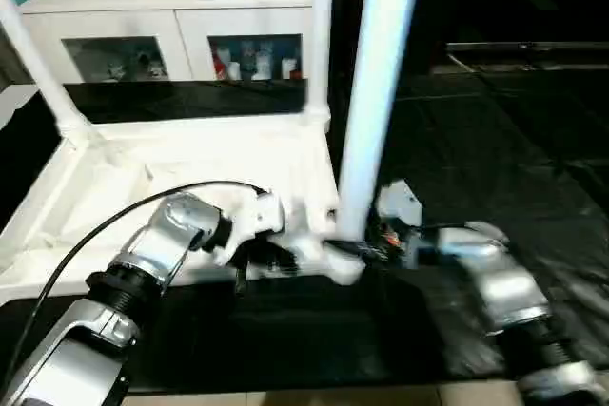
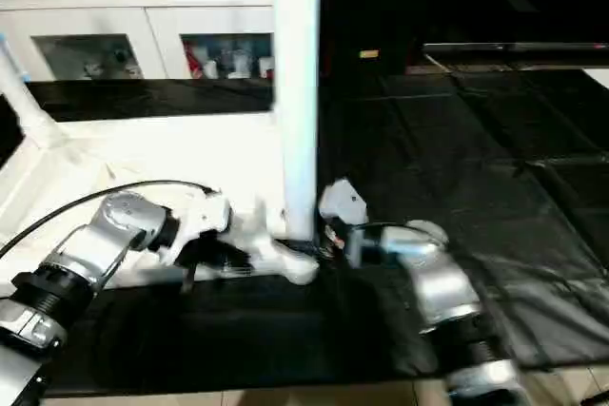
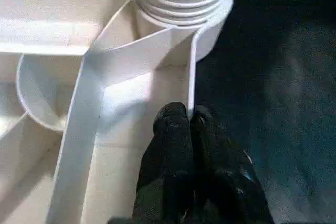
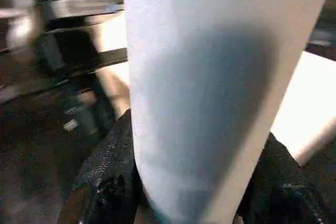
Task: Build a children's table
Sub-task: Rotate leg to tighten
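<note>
A: How is the smooth round leg held?
B: Upright in the ribbed top's near corner socket; clasped by the right end effector.
A: The left end effector?
B: Pinched closed on the top's thin rim.

White table top and white legs — black floor mat, black claw fingers.

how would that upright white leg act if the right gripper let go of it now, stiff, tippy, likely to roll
The leg looks like a stiff, smooth plastic tube, so probably light and a bit slippery. Its ribbed end sits in the corner socket, so it may stay upright, though being tall it could lean if loosely seated. Pulled free and laid on the black mat, its round shape would likely roll.
</note>
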